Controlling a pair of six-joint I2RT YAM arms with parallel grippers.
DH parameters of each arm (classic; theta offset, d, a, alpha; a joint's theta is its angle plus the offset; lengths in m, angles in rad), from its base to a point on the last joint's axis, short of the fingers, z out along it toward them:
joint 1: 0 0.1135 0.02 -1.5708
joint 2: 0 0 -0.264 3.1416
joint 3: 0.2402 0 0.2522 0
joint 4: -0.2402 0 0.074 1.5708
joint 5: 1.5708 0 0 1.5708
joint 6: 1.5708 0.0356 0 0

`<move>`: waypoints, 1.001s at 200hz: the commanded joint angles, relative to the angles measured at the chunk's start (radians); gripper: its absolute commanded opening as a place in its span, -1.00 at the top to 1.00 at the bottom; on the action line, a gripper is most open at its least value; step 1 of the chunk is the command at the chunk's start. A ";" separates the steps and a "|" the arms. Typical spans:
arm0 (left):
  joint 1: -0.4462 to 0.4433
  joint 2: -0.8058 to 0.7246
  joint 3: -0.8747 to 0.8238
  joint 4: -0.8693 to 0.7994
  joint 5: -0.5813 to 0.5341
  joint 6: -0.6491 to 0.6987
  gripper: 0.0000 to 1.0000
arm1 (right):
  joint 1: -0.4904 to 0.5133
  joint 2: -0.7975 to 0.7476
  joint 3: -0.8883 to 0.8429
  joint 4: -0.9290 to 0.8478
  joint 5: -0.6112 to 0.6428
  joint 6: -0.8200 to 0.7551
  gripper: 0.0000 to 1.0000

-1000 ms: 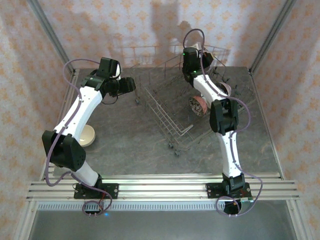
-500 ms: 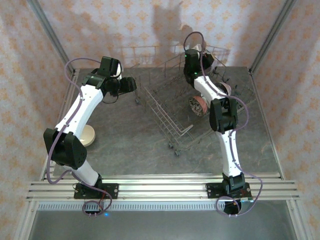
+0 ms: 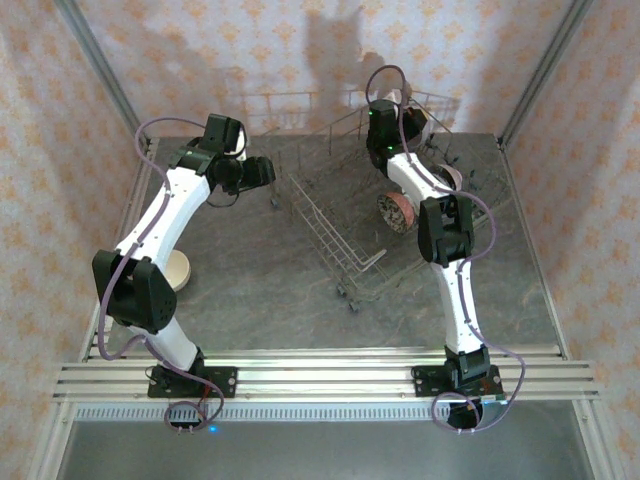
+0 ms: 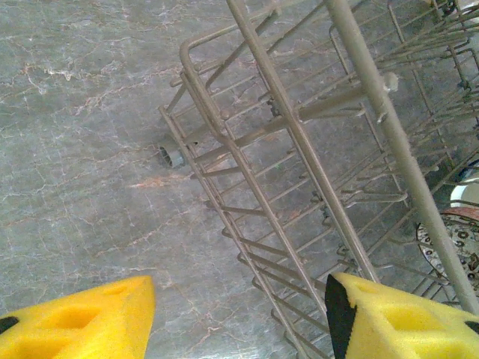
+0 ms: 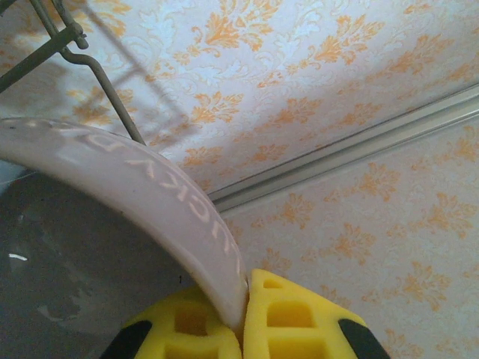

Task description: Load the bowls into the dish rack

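cream bowl [image 3: 180, 272] half hidden behind left arm [image 3: 152, 228]; patterned bowl [image 4: 468, 243], pale bowl [image 5: 135, 183] cut by frame edges.

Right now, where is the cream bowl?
In the top view, the cream bowl sits on the table at the left, half hidden behind the left arm, outside the dish rack.

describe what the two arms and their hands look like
Both the left arm and right arm have white links, black joint housings and a loose lavender cable looped alongside. The left hand and right hand have chunky yellow fingers with recessed pockets and black patches.
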 commanded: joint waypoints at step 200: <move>-0.005 0.013 0.036 -0.027 0.025 0.040 -0.26 | 0.038 0.016 -0.050 0.119 -0.005 -0.140 1.00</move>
